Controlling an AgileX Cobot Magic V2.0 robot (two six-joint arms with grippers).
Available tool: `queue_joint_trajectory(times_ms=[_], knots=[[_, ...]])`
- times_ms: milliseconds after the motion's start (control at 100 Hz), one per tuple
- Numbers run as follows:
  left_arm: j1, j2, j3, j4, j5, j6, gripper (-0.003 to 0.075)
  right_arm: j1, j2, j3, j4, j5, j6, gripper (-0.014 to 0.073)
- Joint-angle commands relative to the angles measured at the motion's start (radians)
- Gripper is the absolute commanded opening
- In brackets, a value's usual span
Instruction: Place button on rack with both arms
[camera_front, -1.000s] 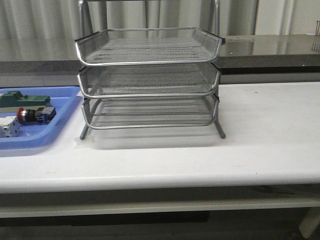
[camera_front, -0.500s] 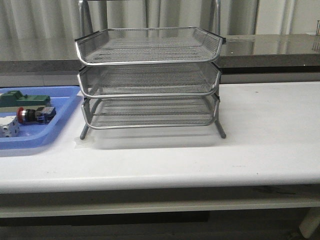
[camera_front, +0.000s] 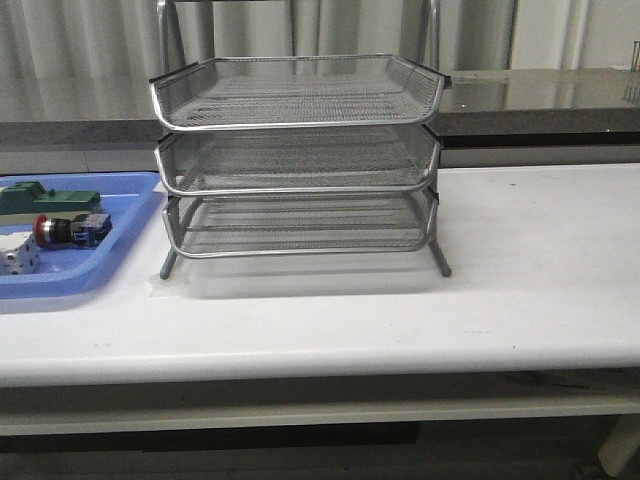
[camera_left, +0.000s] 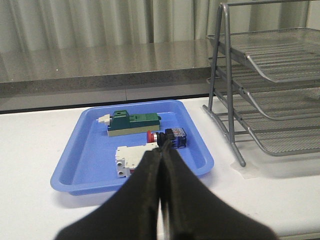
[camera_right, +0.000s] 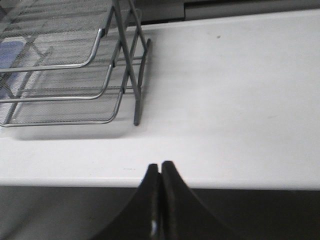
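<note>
Lying red-capped button (camera_front: 68, 229) (blue contact block)

A long white table (camera_front: 520, 290) is seen, with a rounded front edge. Two things are set right on it. A silver wire rack (camera_front: 297, 160) with three trays is stood on thin legs near the middle. A blue tray (camera_front: 95, 270) is laid just beside the rack, on its left.
</note>
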Motion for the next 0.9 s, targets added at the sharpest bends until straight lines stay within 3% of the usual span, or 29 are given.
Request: queue_joint_trajectory(times_ms=[0,250,490,580,800,890], knots=[[0.000,-0.032,0.056,-0.003,-0.076,-0.006,-0.0021,-0.009,0.104,-0.075,0.089,-0.048,0.001,-0.0060],[0.000,-0.032,0.056,-0.003,-0.076,-0.006,-0.0021,-0.009,0.314,-0.109,0.309,-0.050,0.000,-0.0060],[0.000,-0.032,0.056,-0.003,-0.076,-0.006,-0.0021,-0.009,0.423,-0.109,0.395,-0.092,-0.002,-0.0032],[0.000,-0.032,0.056,-0.003,-0.076,-0.006,-0.0021,-0.009,0.438,-0.109,0.410,-0.107,-0.008,0.0036],[0.000,-0.032,0.056,-0.003,-0.076,-0.006,-0.0021,-0.008,0.443,-0.108,0.472,-0.128,-0.009,0.0321],[0.000,-0.032,0.056,-0.003,-0.076,-0.006,-0.0021,-0.004,0.443,-0.108,0.513,-0.149,-0.009,0.0367]])
